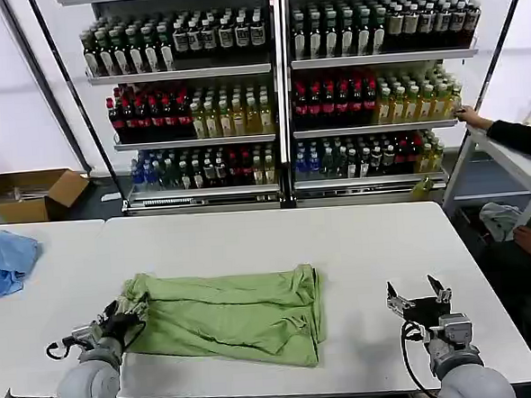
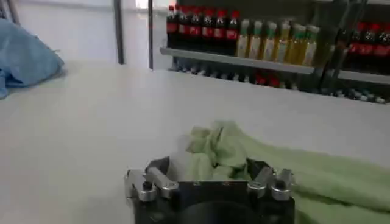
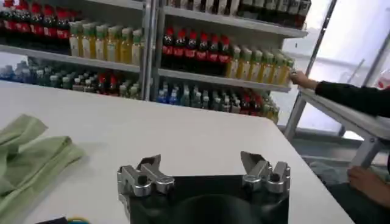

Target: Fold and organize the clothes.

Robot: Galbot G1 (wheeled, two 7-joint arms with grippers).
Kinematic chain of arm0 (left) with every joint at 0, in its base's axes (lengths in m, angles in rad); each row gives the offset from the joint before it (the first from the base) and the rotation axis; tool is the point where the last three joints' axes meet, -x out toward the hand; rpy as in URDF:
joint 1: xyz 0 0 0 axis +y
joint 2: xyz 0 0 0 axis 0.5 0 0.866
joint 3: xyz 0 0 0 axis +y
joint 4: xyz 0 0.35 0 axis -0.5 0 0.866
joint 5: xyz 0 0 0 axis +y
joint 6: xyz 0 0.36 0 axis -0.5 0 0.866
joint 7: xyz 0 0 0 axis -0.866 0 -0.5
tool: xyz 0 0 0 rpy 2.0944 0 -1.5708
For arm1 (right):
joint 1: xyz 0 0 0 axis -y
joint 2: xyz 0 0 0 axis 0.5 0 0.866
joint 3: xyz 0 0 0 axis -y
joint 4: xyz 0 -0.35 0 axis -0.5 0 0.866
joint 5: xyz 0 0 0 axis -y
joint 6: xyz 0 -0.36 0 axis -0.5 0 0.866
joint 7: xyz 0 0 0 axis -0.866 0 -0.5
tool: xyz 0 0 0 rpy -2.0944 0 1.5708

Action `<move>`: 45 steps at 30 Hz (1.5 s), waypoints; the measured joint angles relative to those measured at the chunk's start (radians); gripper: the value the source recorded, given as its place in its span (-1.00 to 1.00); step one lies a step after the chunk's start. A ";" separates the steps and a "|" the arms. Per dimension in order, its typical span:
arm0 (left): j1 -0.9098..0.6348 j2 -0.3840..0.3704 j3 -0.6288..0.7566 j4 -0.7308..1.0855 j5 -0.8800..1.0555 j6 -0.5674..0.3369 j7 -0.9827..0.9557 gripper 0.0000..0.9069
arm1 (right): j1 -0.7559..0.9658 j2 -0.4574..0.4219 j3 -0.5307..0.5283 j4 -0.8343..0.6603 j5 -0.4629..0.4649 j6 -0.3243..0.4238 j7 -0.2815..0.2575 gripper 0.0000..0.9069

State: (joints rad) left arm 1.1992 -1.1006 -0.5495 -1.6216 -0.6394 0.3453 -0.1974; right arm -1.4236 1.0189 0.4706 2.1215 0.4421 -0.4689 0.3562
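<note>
- Light green shirt (image 1: 232, 316) lying folded into a wide band on the white table (image 1: 359, 247), rumpled along its near edge.
- Left gripper (image 1: 126, 314) at the shirt's left end, fingers touching the cloth there.
- Right gripper (image 1: 419, 295) over bare table well to the right of the shirt, fingers spread apart, nothing between them.
- Light blue cloth (image 1: 6, 261) bunched at the far left of the table.
- Shelves of bottles (image 1: 277, 99) behind the table.
- Cardboard box (image 1: 33, 195) on the floor at left.

polo shirt (image 1: 232, 314): 1 | blue cloth (image 1: 6, 260): 1 | cardboard box (image 1: 33, 193): 1
</note>
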 measured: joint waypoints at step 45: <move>0.082 0.043 -0.175 -0.309 -0.348 0.025 0.003 -0.96 | 0.012 -0.017 -0.002 0.006 0.002 0.002 0.001 1.00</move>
State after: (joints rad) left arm 1.2812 -1.0578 -0.7245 -1.9305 -0.9875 0.3700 -0.1943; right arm -1.4117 1.0016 0.4689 2.1270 0.4437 -0.4668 0.3571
